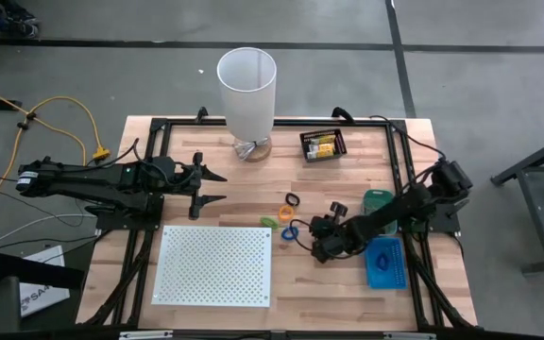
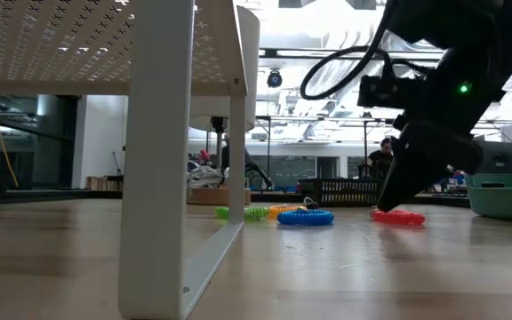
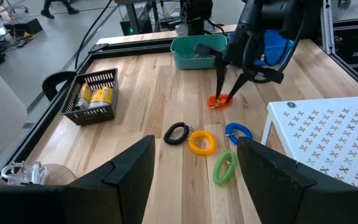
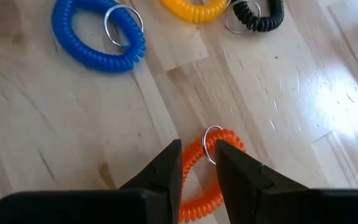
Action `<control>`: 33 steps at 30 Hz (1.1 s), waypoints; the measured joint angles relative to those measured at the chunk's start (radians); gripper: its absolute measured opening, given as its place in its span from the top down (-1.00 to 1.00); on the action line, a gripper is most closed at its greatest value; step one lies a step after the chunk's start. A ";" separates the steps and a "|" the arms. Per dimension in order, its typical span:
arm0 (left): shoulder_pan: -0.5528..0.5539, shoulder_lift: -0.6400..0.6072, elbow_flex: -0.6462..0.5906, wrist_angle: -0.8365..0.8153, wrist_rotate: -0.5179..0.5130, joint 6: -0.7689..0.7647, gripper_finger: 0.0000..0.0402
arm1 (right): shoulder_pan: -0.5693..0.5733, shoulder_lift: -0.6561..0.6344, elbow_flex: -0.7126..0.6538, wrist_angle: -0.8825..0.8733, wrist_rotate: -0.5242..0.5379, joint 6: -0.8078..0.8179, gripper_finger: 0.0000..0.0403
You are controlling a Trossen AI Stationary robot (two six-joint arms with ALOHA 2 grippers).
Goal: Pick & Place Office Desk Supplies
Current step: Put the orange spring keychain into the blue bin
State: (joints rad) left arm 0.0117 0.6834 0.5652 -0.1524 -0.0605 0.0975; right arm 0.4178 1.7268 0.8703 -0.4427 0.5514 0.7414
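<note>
An orange coiled loop (image 4: 207,171) with a metal ring lies flat on the table (image 1: 253,184), centre-right in the high view. The right gripper (image 4: 199,155) reaches for it, fingers nearly closed. Blue (image 4: 97,34), yellow (image 3: 202,142), black (image 3: 177,132) and green (image 3: 225,168) loops lie nearby. The left gripper (image 1: 217,187) hovers wide open, empty.

Five coil loops: one orange (image 3: 218,101), black (image 3: 177,132), yellow (image 3: 202,142), blue (image 3: 238,132), green (image 3: 225,168); two bins (image 3: 197,51); one basket (image 3: 92,96).

table (image 1: 206,203): light wood | on it: coil loops (image 3: 202,142), black basket (image 1: 323,145), white perforated board (image 1: 213,265), white cylinder (image 1: 247,92)
</note>
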 joint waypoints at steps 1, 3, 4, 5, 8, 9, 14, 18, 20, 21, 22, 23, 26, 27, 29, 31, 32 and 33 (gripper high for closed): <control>0.000 0.000 0.000 0.000 0.000 0.000 -0.10 | -0.001 0.003 0.000 0.000 0.000 0.000 0.58; 0.000 0.000 0.000 0.000 0.000 0.000 -0.10 | -0.007 0.010 0.000 0.011 0.000 0.000 0.58; 0.000 0.000 0.000 0.000 0.000 0.000 -0.10 | -0.009 0.015 0.000 0.012 0.000 0.001 0.58; 0.000 0.000 0.000 0.000 0.000 0.000 -0.10 | -0.011 0.019 0.000 0.010 -0.002 0.005 0.58; 0.000 0.000 0.000 0.001 0.000 0.000 -0.10 | -0.021 0.020 0.000 0.013 -0.002 0.020 0.58; 0.000 0.000 0.000 0.000 0.000 0.000 -0.10 | -0.026 0.026 0.000 0.014 -0.003 0.022 0.58; 0.000 0.000 0.000 0.001 0.000 0.000 -0.10 | -0.038 0.038 0.001 0.015 -0.031 0.058 0.58; 0.000 0.000 0.000 0.004 0.000 0.000 -0.10 | -0.040 0.042 0.001 0.009 -0.046 0.099 0.58; 0.000 0.000 0.000 0.004 0.000 0.000 -0.10 | -0.040 0.042 0.001 0.009 -0.046 0.100 0.58; 0.000 0.000 0.000 0.004 0.000 0.000 -0.10 | -0.040 0.042 0.001 0.009 -0.046 0.099 0.58; 0.000 0.000 0.000 0.004 0.000 0.000 -0.10 | -0.040 0.042 0.001 0.009 -0.048 0.098 0.58; 0.000 0.000 0.000 0.004 0.000 0.000 -0.10 | -0.040 0.042 0.001 0.009 -0.049 0.098 0.58; 0.000 0.000 0.000 0.004 0.000 0.000 -0.10 | -0.040 0.043 0.001 0.008 -0.050 0.097 0.59; 0.000 0.000 0.000 0.004 0.000 0.000 -0.10 | -0.040 0.043 0.001 0.008 -0.050 0.097 0.60; 0.000 0.000 0.000 0.004 0.000 0.000 -0.10 | -0.040 0.043 0.001 0.008 -0.050 0.097 0.64; 0.000 0.000 0.000 0.004 0.000 0.000 -0.10 | -0.040 0.043 0.001 0.008 -0.052 0.097 0.70; 0.000 0.000 0.000 0.004 0.000 0.000 -0.10 | -0.040 0.043 0.001 0.008 -0.053 0.097 0.73; 0.000 0.000 0.000 0.004 0.000 0.000 -0.10 | -0.040 0.043 0.001 0.007 -0.054 0.097 0.77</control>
State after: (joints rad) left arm 0.0117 0.6834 0.5652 -0.1483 -0.0608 0.0975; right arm 0.3775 1.7702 0.8715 -0.4356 0.4973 0.8383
